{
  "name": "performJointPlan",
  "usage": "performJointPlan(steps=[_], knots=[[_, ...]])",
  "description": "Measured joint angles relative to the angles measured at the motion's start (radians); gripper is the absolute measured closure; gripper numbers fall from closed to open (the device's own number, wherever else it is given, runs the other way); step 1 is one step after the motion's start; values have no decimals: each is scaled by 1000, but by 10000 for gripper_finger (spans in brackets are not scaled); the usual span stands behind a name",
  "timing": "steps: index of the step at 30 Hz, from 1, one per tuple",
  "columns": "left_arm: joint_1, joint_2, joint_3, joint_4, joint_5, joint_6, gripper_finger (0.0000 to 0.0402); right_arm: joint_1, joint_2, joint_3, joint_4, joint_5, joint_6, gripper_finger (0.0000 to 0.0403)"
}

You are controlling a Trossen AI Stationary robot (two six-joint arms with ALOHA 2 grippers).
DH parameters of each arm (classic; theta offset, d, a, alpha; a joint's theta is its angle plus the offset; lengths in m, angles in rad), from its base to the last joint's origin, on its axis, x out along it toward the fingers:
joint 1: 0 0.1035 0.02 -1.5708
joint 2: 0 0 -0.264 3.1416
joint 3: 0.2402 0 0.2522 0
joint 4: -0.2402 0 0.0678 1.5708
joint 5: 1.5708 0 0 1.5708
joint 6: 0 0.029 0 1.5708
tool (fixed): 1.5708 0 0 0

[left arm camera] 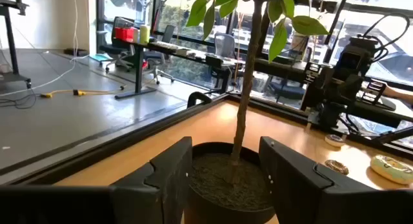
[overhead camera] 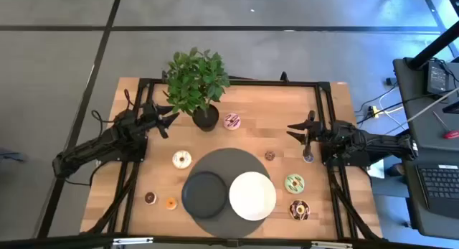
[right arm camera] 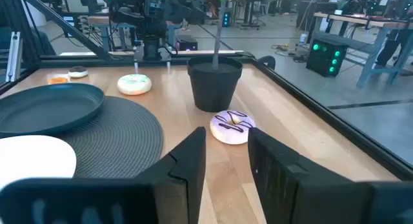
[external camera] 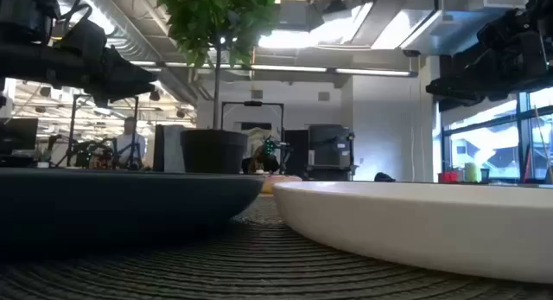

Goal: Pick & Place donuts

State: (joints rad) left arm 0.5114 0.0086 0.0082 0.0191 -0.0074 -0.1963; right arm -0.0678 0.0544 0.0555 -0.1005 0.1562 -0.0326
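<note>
Pink donut (right arm camera: 230, 126) on table just ahead of right gripper (right arm camera: 227, 161), fingers apart, left gripper (left arm camera: 226, 175) likewise parted.

The wooden counter (overhead camera: 143, 116) holds a big round grey mat (overhead camera: 228, 163) near the 6 o'clock edge. A potted plant (overhead camera: 204, 116) stands at 12 o'clock. Donuts lie around the mat: pink (overhead camera: 232, 121) by the pot, white (overhead camera: 181, 159) at 9 o'clock, green (overhead camera: 294, 183) and chocolate (overhead camera: 299, 210) at 4 o'clock, tiny brown (overhead camera: 150, 198) and orange (overhead camera: 171, 203) at 7 o'clock.
</note>
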Motion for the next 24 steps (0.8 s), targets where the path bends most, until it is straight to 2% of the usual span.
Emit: performJointPlan(steps=[24], knots=[[0,0,0,0,0,0,225,0,0,0,0,0,1,285]])
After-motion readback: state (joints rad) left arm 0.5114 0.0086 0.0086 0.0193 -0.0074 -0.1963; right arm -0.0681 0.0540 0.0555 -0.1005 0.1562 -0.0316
